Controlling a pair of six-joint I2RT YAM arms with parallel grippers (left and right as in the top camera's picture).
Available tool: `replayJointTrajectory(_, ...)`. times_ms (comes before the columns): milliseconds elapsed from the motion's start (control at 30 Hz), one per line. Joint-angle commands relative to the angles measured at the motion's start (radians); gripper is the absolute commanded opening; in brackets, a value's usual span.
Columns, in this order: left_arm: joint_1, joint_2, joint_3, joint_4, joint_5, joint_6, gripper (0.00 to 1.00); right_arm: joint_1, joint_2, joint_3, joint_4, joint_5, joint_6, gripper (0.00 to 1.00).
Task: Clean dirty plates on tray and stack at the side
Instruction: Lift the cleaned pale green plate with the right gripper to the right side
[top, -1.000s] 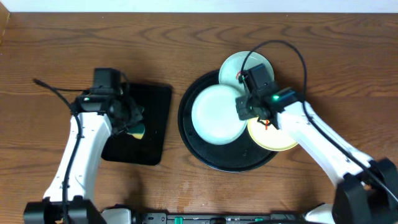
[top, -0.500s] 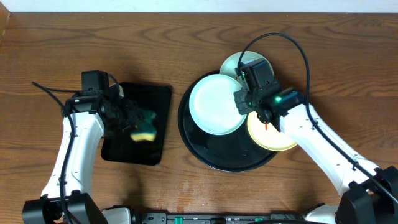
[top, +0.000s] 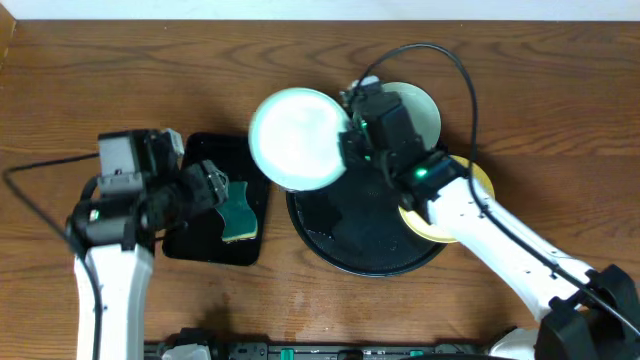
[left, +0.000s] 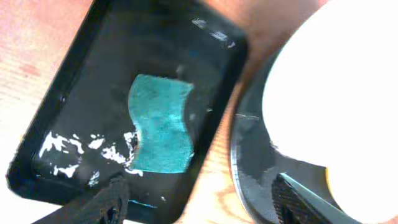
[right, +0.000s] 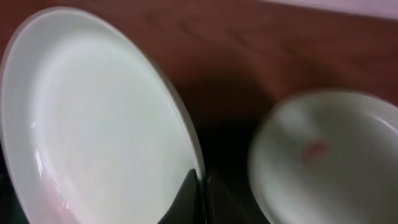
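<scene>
Right pincer (top: 346, 141) gripping mint plate (top: 295, 138), second mint plate (top: 425, 108), one yellow plate (top: 428, 226) on tray (top: 350, 238), left pincer (top: 214, 186) released

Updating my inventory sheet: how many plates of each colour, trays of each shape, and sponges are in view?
Mint-blue plates: 2
Yellow plate: 1
Round black tray: 1
Rectangular black tray: 1
Sponge: 1
Total: 6

glossy plastic plate (top: 294, 138), wood-grain tabletop (top: 150, 80)

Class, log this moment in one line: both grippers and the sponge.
left gripper open | teal sponge in rectangular black tray | right gripper shut on pale mint round plastic plate
</scene>
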Motion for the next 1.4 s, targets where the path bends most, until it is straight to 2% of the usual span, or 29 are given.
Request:
replayJointTrajectory(0, 0.005, -0.126, 0.028, -0.002, 0.057, -0.029, 0.77, 0.078, 0.063, 0.011, 0.112, -0.016, 0.034, 0.01)
replayJointTrajectory(100, 0.005, -0.205, 0.028, -0.003, 0.057, -0.038, 0.8, 0.137, 0.128, 0.011, 0.238, -0.016, 0.021, 0.01)
replayJointTrajectory(200, 0.005, -0.273, 0.028, -0.003, 0.057, -0.038, 0.8, 0.192, 0.187, 0.011, 0.348, 0.006, -0.067, 0.01)
replayJointTrajectory(500, 0.005, -0.369, 0.028, -0.006, 0.056, -0.038, 0.8, 0.323, 0.216, 0.011, 0.556, 0.214, -0.537, 0.01)
replayJointTrajectory(667, 0.005, -0.368, 0.028, -0.006, 0.056, -0.037, 0.8, 0.367, 0.201, 0.011, 0.602, 0.343, -0.655, 0.01)
replayJointTrajectory(800, 0.005, -0.367, 0.028, -0.006, 0.056, -0.037, 0.8, 0.38, 0.187, 0.011, 0.63, 0.412, -0.679, 0.01)
replayJointTrajectory(1367, 0.005, -0.367, 0.028, -0.006, 0.056, -0.037, 0.81, 0.381, 0.171, 0.011, 0.733, 0.418, -0.731, 0.01)
